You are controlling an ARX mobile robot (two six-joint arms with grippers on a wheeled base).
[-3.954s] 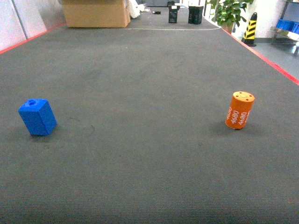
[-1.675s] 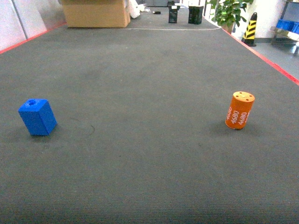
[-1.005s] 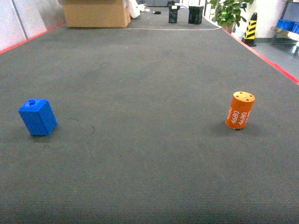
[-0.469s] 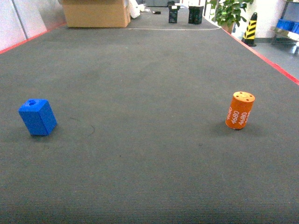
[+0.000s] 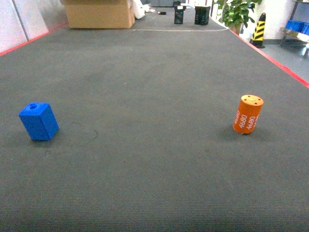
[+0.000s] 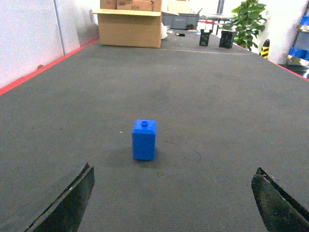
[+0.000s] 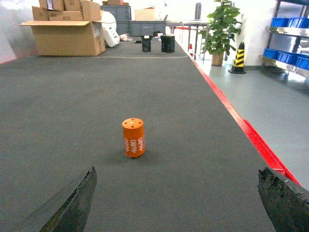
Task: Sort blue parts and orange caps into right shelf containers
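A blue part (image 5: pixel 38 121) stands on the dark mat at the left, and an orange cap (image 5: pixel 248 114) printed "4680" stands upright at the right. Neither gripper shows in the head view. In the left wrist view the blue part (image 6: pixel 144 140) sits ahead of my open left gripper (image 6: pixel 174 170), well beyond its fingertips. In the right wrist view the orange cap (image 7: pixel 133 137) stands ahead and a little left of my open right gripper (image 7: pixel 177 170). Nothing is between either pair of fingers. Blue shelf containers (image 7: pixel 286 22) sit on a rack at the far right.
A red line (image 5: pixel 277 60) marks the mat's right edge, with grey floor beyond it. At the far end are a cardboard box (image 5: pixel 99 14), two black boxes (image 5: pixel 190 15), a potted plant (image 5: pixel 236 12) and a yellow-black bollard (image 5: pixel 259 30).
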